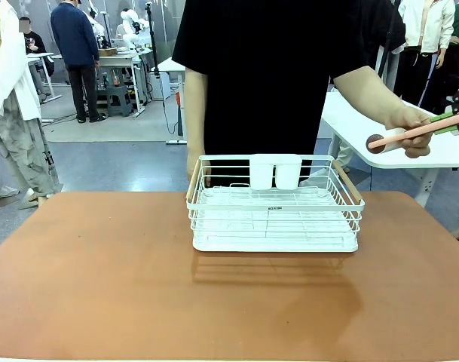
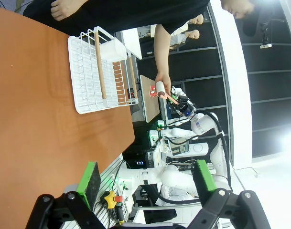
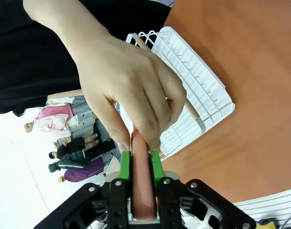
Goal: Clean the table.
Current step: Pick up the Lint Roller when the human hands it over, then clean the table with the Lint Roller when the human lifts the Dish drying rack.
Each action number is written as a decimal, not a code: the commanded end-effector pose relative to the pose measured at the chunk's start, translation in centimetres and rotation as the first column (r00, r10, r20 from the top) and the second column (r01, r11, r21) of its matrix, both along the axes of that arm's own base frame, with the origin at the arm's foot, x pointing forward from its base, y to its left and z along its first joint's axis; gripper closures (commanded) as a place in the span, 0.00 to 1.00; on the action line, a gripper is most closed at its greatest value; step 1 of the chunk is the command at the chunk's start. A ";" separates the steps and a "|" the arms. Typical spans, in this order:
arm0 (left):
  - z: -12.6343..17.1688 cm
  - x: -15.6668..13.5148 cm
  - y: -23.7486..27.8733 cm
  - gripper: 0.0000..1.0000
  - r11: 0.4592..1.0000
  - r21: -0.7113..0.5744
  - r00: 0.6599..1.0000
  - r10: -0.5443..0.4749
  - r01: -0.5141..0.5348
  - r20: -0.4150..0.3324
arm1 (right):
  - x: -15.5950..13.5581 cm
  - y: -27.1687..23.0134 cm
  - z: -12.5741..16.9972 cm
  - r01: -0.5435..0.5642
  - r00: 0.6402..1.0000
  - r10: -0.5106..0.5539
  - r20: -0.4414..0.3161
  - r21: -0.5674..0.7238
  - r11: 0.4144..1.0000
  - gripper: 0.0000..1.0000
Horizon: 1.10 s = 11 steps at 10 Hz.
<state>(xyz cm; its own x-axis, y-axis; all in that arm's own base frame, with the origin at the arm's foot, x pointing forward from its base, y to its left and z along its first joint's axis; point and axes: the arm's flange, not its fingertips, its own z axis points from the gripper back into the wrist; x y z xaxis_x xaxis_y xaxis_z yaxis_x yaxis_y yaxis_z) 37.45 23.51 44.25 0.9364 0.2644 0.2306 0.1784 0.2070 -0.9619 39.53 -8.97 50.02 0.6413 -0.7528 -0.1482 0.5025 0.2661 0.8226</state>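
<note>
Beyond the far right corner of the reddish-brown worktop (image 1: 101, 294), above a smaller white-topped worktop (image 1: 451, 154), find the right pincer (image 3: 140, 158) closed on a pink handle (image 3: 142, 191), green pads pressed against both of its sides. Note the person's hand (image 3: 126, 81) wrapped round the same handle just past the fingertips, so gripped from two sides at once. From the front, see a dark red cap (image 1: 375, 143) at the handle's free end and a white roll (image 1: 399, 140) tucked under the hand; cannot tell what kind of tool. Toward the far middle of the reddish-brown worktop, a little right of centre, find a white wire rack (image 1: 274, 226) standing flat, with pale wooden grips along its left and right rims and two white cups (image 1: 274, 172) hung side by side at its far rim. Just behind the rack, at the far edge, note the person in a black top (image 1: 274, 68). As for the reddish-brown worktop itself: spans the front view from left to right and from near edge to far edge, under the rack. Along the left arm's own fingers, find the left pincer (image 2: 146, 180) spread wide, nothing between its green pads, well apart from the rack.
</note>
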 end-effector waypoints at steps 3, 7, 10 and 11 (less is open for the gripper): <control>0.1 -0.2 0.2 0.00 1.000 0.002 1.000 0.002 -0.002 0.001 | 0.0 0.0 0.0 -0.001 1.000 0.001 0.001 0.000 1.000 1.00; 0.1 -0.2 0.2 0.00 1.000 0.002 1.000 0.002 -0.002 0.001 | 0.0 0.0 0.0 -0.001 1.000 0.001 0.001 0.000 1.000 1.00; 0.1 -0.2 0.2 0.00 1.000 0.002 1.000 0.002 -0.002 0.001 | 0.0 0.0 0.0 -0.001 1.000 0.001 0.001 0.000 1.000 1.00; 0.1 -0.2 0.2 0.00 1.000 0.002 1.000 0.002 -0.002 0.001 | 0.0 0.0 0.0 -0.001 1.000 0.001 0.001 0.000 1.000 1.00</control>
<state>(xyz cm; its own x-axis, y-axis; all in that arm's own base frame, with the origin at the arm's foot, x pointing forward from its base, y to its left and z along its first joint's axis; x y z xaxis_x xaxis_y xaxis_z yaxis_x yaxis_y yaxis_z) 37.45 23.51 44.25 0.9364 0.2644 0.2306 0.1784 0.2070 -0.9619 39.56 -8.97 49.96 0.6412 -0.7527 -0.1492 0.5037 0.2662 0.8218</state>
